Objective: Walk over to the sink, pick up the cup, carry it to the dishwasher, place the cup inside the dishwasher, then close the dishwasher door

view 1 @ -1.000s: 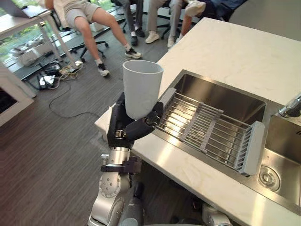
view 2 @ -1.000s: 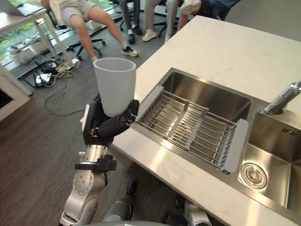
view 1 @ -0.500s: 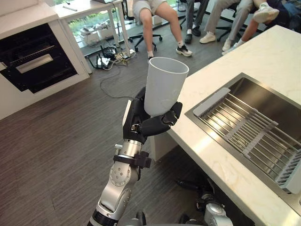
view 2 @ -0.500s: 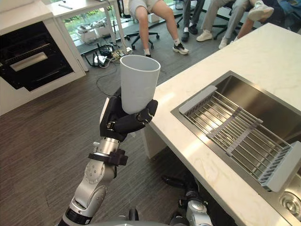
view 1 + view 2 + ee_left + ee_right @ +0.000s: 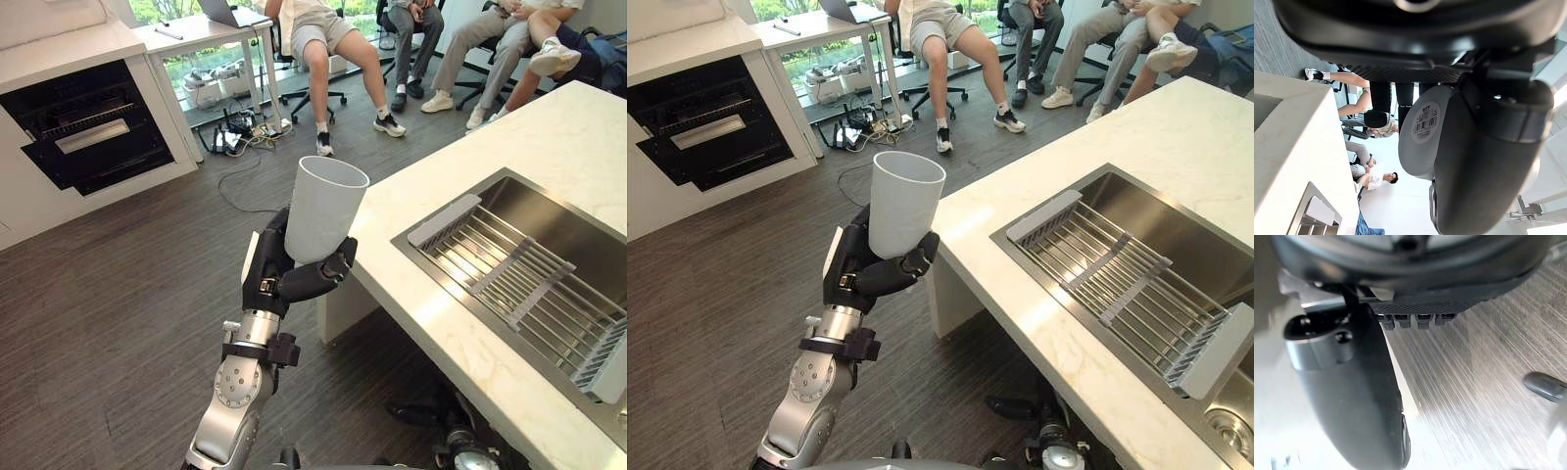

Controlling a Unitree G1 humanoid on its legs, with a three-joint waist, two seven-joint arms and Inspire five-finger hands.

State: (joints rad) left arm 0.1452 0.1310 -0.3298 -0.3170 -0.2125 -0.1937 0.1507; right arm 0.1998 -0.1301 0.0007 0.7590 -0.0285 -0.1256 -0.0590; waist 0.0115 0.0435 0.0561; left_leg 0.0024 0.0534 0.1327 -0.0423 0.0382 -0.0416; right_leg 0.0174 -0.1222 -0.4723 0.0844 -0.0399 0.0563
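Observation:
My left hand (image 5: 284,279) is shut on a tall white cup (image 5: 323,211), holding it upright by its lower part. The cup (image 5: 903,201) hangs over the dark wood floor, just off the left end of the white stone counter (image 5: 578,127). In the left wrist view the cup's base (image 5: 1422,132) with a sticker sits between thumb (image 5: 1484,161) and fingers. A black built-in appliance (image 5: 88,127) with a silver handle, its front partly open, stands in a white cabinet at the far left. The steel sink (image 5: 549,230) with a wire rack (image 5: 509,274) lies to the right. My right hand (image 5: 1352,396) hangs above the floor.
Several people sit on chairs (image 5: 333,39) at the back, beyond a white table (image 5: 196,24). Cables and plug strips (image 5: 240,132) lie on the floor under that table. Open wood floor (image 5: 118,294) stretches between me and the black appliance.
The camera has swung left, away from the sink, bringing the black appliance and more floor into view. The cup stays upright in my left hand, now off the counter's end.

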